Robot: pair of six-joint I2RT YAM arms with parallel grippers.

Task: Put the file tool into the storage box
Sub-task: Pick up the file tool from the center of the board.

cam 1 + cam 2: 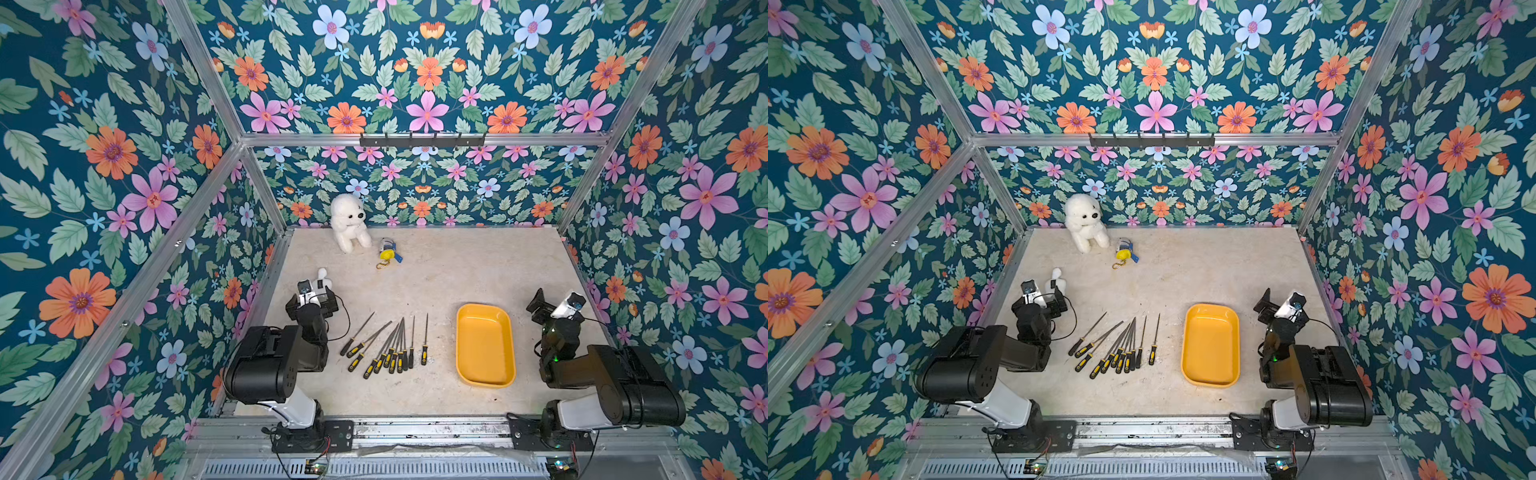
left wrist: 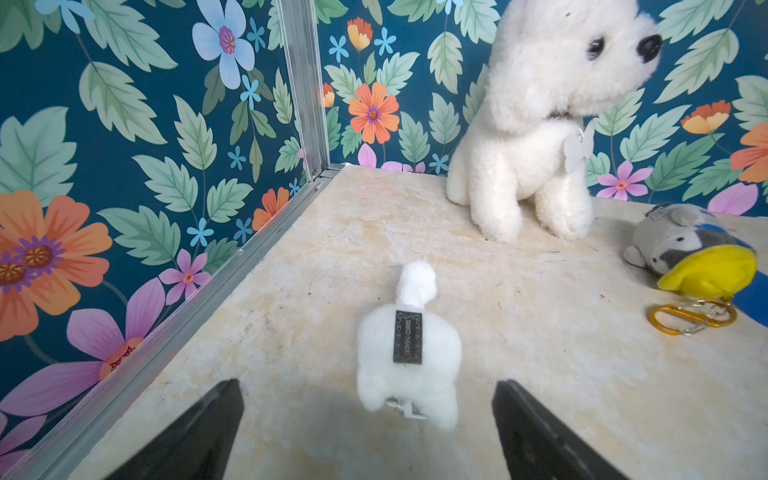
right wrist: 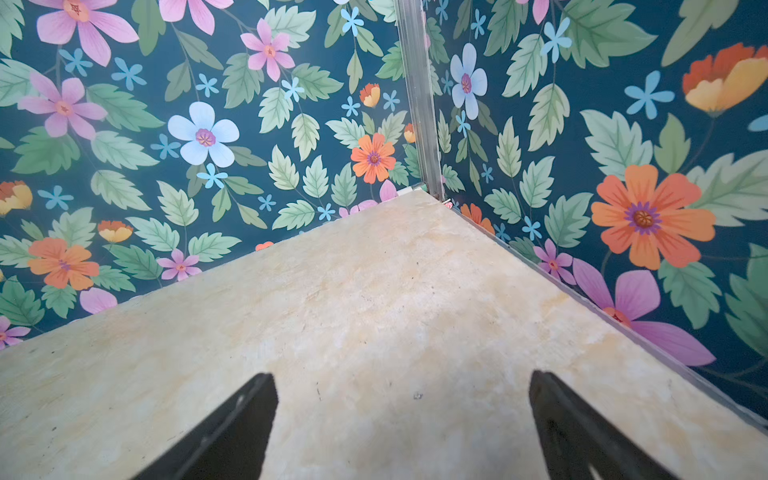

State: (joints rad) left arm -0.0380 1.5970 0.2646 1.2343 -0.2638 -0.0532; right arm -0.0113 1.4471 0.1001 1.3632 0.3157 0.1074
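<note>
1. Files (image 1: 386, 340) lie fanned near the table's (image 1: 436, 270) front edge, untouched.
2. Beside them, toward the right edge, sits the yellow box (image 1: 484, 345).
3. Spread wide and empty, the left gripper (image 2: 365, 384) and the right gripper (image 3: 401, 376) hang by the side edges, apart from the files.

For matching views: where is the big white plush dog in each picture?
Top view: plush dog at the back wall, left of centre.
Top view: same place.
Left wrist: beyond the small toy.
Right wrist: not in it.
Shared landmark: keychain plush beside it.
</note>
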